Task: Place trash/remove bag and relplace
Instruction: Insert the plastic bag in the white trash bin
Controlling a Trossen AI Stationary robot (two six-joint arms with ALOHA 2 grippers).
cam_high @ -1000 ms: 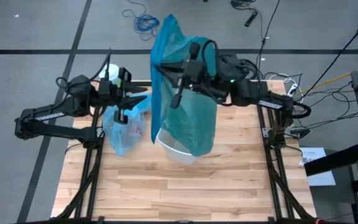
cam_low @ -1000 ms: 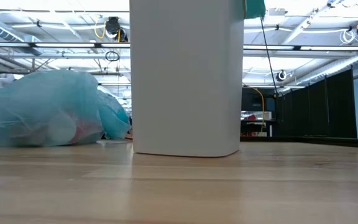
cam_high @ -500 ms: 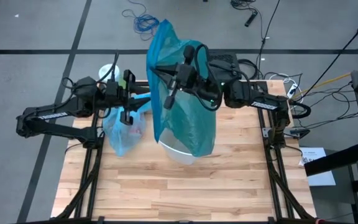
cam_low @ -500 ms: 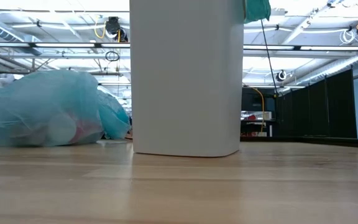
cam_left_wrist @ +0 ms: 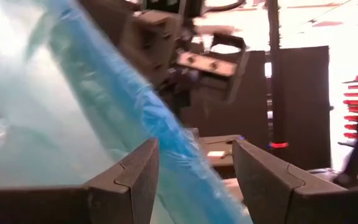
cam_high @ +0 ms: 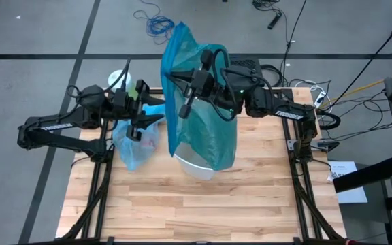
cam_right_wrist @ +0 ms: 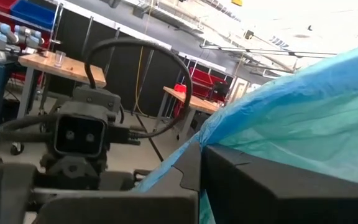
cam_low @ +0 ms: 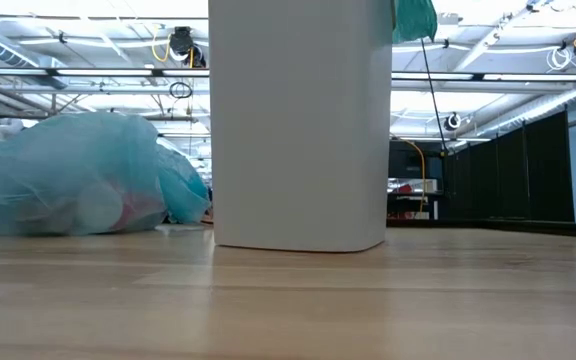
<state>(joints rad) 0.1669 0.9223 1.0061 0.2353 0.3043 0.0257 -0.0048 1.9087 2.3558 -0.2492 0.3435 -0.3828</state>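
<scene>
The left gripper's (cam_high: 156, 113) two dark fingers (cam_left_wrist: 126, 180) stand apart, with a fold of plastic running through the gap between them but not pinched. The right gripper (cam_high: 175, 76) has its fingers closed on the upper edge of the dark teal-green plastic bag (cam_high: 203, 122), holding it up in the air.

No brand, label or writing can be read on anything.

The pale wooden plank table (cam_high: 203, 204) carries everything. Near its centre stands the tall white plastic wastebasket (cam_low: 298, 125), and the teal-green bag hangs draped over it, a crinkled sheet that tapers to a peak at its 12 o'clock end, covering most of the rim.

At the wastebasket's 9 o'clock, just beside it, the thin translucent sky-blue plastic bin liner (cam_high: 133, 144) lies slumped on the tabletop, bulging and wrinkled. Through its skin the low view shows pale rounded shapes and a pinkish-red patch of trash (cam_low: 118, 208); what each piece is cannot be told.

A white-capped object (cam_high: 119, 78) sits at the table's far edge, at the liner's 12 o'clock, partly hidden by the left arm.
</scene>
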